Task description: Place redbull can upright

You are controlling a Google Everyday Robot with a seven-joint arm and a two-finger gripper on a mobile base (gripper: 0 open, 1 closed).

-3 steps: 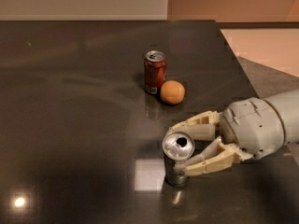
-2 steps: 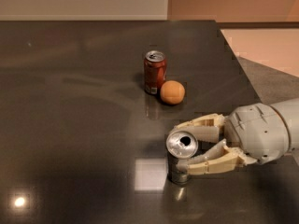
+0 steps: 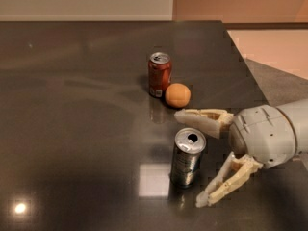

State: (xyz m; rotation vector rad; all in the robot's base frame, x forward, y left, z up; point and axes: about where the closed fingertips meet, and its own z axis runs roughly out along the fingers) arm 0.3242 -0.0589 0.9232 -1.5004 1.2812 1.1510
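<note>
The redbull can (image 3: 186, 159) stands upright on the dark table (image 3: 72, 105), its silver pull-tab top facing up. My gripper (image 3: 192, 160) comes in from the right and is open. One finger (image 3: 204, 120) lies just behind the can's top and the other finger (image 3: 224, 182) is to the can's front right. Neither finger presses on the can; there is a small gap on each side.
A shorter red-brown soda can (image 3: 159, 74) stands upright behind the redbull can, with an orange (image 3: 177, 95) touching its right side. The table's right edge (image 3: 250, 76) runs diagonally close to my arm.
The fingers have spread apart and let go of the redbull can, which now stands free. The gripper has pulled back slightly to the right.
</note>
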